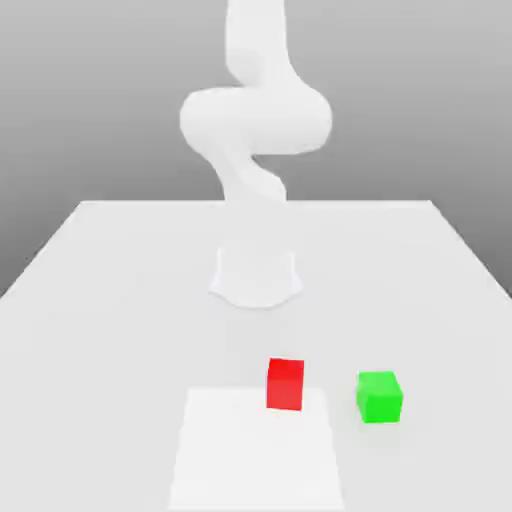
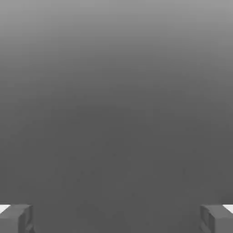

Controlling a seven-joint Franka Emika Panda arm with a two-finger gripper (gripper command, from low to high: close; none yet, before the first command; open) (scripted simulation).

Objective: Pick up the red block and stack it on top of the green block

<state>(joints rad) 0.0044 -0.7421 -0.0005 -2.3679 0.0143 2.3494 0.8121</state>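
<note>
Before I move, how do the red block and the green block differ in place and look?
The red block is bright red; the green block is bright green. The red block overlaps the pale square's far edge in the exterior view, while the green block sits outside it, toward that view's right. Both are plain cubes of similar size.

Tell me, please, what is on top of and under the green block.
Nothing sits on the green block; its top is bare. Its underside is hidden.
</note>
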